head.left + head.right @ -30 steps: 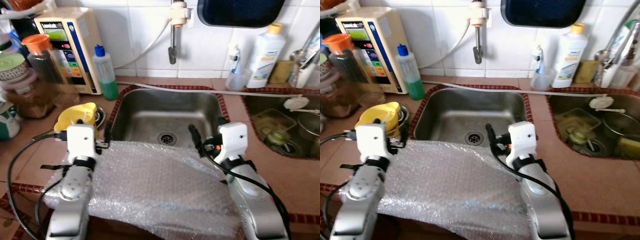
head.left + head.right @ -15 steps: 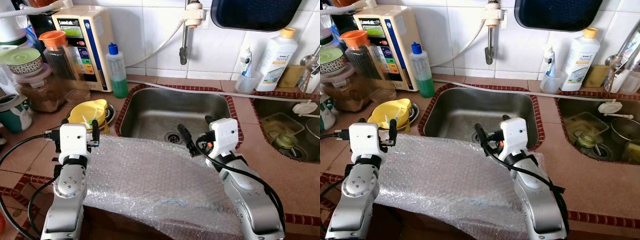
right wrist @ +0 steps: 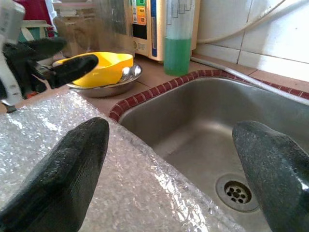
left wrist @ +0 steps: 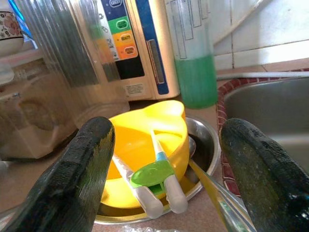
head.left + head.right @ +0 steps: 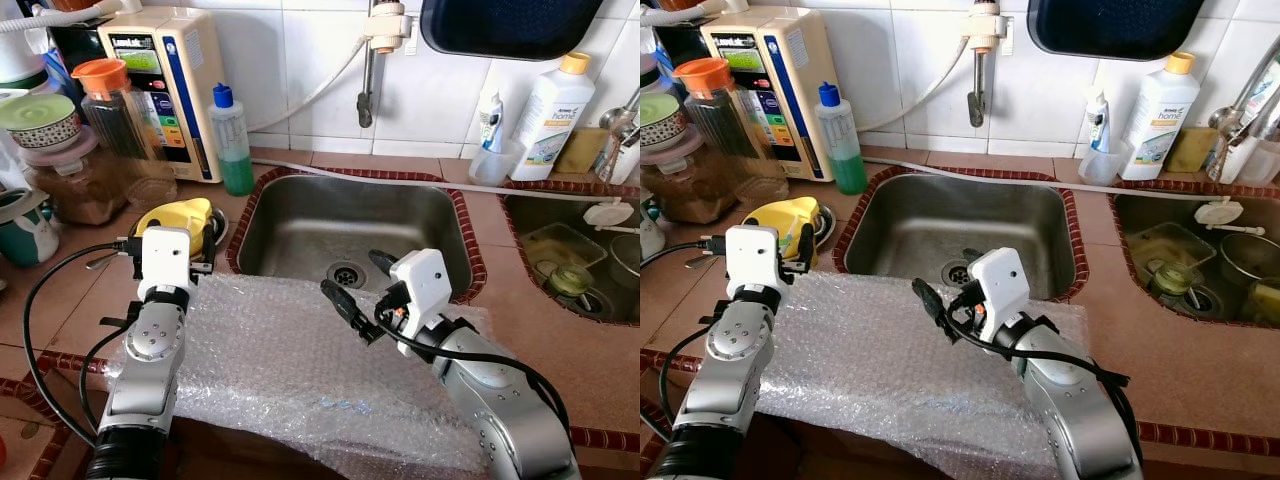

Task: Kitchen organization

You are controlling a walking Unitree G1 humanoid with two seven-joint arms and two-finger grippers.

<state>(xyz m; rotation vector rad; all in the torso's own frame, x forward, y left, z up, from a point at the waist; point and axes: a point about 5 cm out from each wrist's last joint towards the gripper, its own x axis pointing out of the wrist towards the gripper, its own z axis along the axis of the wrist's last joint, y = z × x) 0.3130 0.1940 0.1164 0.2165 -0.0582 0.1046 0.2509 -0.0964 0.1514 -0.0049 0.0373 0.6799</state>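
Observation:
A yellow bowl (image 5: pixel 175 213) holding white training chopsticks joined by a green piece sits in a steel bowl (image 4: pixel 205 145) on the counter, left of the sink (image 5: pixel 300 220). My left gripper (image 5: pixel 170 238) is open just short of the yellow bowl, at the far left edge of a bubble wrap sheet (image 5: pixel 290 360). This sheet covers the counter's front edge. My right gripper (image 5: pixel 350 272) is open and empty. It hovers over the sheet's far edge by the sink's front rim, with its fingers pointing left toward the bowl.
A water purifier (image 5: pixel 165 80), a green soap bottle (image 5: pixel 233 140) and jars (image 5: pixel 110 110) stand behind the bowl. A tap (image 5: pixel 367 60) hangs over the sink. A white bottle (image 5: pixel 553 115) and a second sink (image 5: pixel 570 270) with dishes are at the right.
My right gripper has swung left and drawn back over the bubble wrap. My left gripper has moved a little closer to the yellow bowl. The camera shifted slightly.

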